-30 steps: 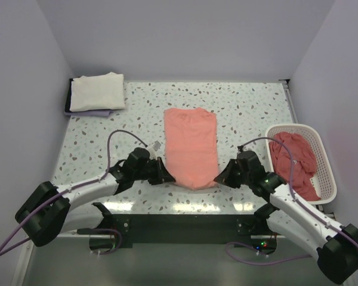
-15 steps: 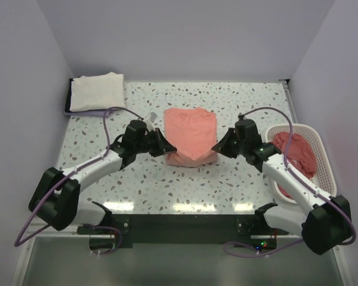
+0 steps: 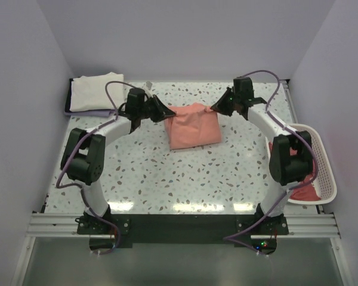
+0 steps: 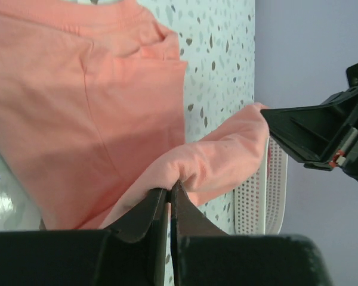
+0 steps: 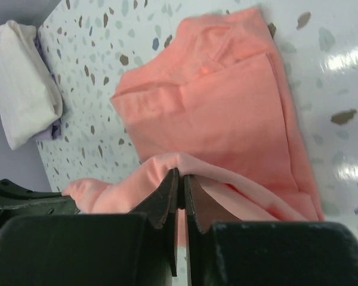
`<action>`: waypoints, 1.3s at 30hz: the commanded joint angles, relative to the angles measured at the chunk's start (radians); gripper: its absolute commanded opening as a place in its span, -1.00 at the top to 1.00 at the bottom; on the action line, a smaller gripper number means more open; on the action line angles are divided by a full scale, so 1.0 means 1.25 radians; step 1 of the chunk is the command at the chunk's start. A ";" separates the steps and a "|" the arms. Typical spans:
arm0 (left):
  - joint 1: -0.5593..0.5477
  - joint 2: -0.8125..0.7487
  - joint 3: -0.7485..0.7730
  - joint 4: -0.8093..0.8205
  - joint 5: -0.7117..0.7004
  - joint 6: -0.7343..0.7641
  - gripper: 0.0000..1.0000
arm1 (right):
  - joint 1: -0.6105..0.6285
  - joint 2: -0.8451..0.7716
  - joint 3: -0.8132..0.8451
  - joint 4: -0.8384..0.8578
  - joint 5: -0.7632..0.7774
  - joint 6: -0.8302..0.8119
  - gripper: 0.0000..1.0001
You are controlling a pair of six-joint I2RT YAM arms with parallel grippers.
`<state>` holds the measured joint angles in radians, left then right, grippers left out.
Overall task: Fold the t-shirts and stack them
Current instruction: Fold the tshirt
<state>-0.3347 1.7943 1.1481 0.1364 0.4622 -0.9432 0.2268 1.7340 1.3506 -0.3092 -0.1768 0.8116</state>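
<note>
Seen from above, a speckled white table (image 3: 227, 173) with two robot arms reaching to its far side. A pink shirt (image 3: 193, 125) lies at the far middle of the table, doubled over on itself. The left gripper (image 3: 162, 112) pinches the shirt's top layer at its far left corner, jaws closed tight on a fold of cloth. The right gripper (image 3: 215, 109) does the same at the far right corner. Both wrist views show the held edge raised and sagging between the two grippers, above the flat lower layer with its collar. A cream shirt (image 3: 95, 91) sits folded in the far left corner, well apart from the pink one, on something lilac. At the right edge stands a white lattice basket (image 3: 323, 170) with a red shirt (image 3: 305, 192) bunched inside, partly hidden by the right arm
</note>
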 commanded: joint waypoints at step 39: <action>0.031 0.408 0.441 0.044 -0.057 0.111 0.89 | 0.004 0.438 0.339 0.233 -0.125 -0.022 -0.05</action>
<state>-0.2966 2.2494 1.6680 0.2886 0.4698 -0.8768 0.2367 2.2601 1.8038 -0.0570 -0.3496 0.7826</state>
